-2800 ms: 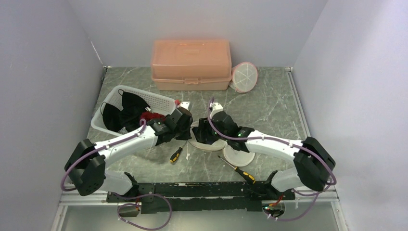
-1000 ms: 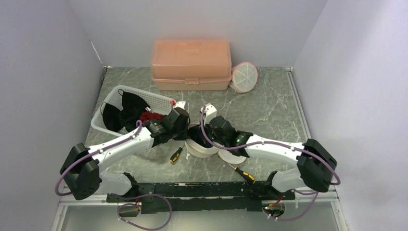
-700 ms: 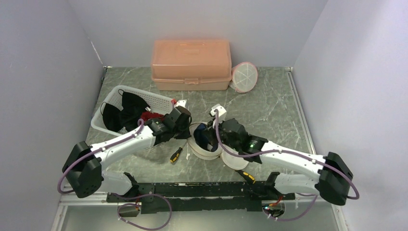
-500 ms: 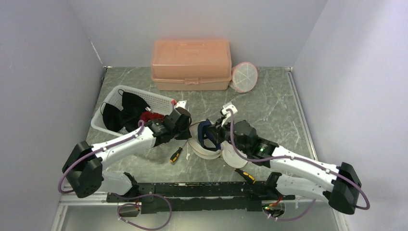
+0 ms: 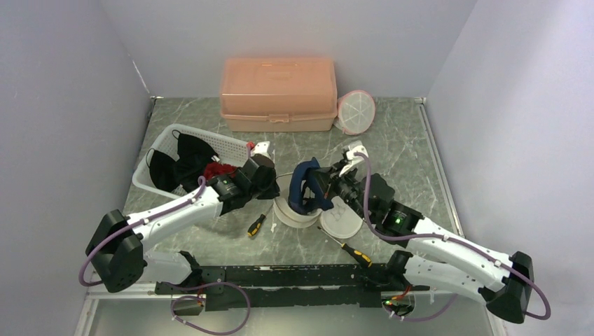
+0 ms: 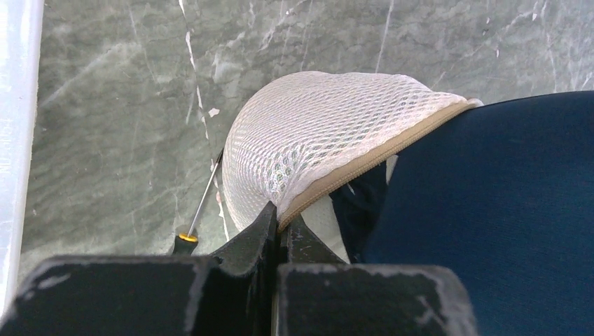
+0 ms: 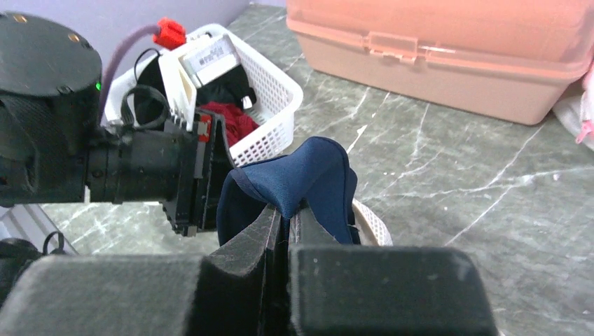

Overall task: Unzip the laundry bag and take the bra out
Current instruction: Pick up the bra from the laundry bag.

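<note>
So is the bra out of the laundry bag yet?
Partly out: right gripper holds the navy bra above the open laundry bag, pinched by the left gripper; whether it's fully clear, cannot tell.

Navy bra (image 5: 299,186); mesh bag (image 6: 315,133), perhaps cream

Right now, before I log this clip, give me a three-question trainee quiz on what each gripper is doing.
1. True or false: the right gripper is shut on the navy bra.
2. The left gripper: A) hangs open above the table; B) pinches the zipper edge of the mesh laundry bag; C) grips the navy bra.
3. Fill in: the white basket stands beside the ___ arm.

Key: 1 true; 2 B; 3 left.
</note>
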Motion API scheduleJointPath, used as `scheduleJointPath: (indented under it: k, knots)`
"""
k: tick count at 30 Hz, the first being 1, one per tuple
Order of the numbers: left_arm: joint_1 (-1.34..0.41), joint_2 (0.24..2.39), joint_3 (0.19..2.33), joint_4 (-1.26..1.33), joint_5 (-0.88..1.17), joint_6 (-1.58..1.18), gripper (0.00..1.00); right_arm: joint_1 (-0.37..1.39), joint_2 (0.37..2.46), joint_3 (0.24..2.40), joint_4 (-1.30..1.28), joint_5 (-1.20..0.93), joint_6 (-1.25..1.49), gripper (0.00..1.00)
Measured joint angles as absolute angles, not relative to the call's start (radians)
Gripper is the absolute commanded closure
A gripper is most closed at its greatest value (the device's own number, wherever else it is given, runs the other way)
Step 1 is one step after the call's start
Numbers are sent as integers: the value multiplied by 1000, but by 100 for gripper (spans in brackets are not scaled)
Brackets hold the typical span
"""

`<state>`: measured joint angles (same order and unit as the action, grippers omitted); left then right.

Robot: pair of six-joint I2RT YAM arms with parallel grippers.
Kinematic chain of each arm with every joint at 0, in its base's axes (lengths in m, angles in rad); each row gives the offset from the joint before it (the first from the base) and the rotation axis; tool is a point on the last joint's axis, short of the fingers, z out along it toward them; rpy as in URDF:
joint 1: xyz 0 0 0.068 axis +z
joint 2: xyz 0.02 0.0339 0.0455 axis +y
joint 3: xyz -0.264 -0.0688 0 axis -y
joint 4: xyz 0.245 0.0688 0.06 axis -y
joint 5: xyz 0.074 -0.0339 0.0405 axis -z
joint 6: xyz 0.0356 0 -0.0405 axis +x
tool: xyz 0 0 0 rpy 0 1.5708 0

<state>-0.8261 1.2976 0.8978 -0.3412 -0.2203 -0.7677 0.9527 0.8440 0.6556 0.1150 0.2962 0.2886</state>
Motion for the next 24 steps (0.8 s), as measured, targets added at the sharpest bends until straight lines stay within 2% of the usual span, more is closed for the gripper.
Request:
scheduleJointPath:
  k: [14,22,24]
  knots:
    - [-826,1255,898,-349,-242,-768,73,951,789,823,46,315,208,100]
    - [-826,1187,939,-416,-260,-767,66,950,784,859,14,332,165,100]
    - [-826,1156,957,-436,-267,-762,62,950,784,869,-3,336,154,100]
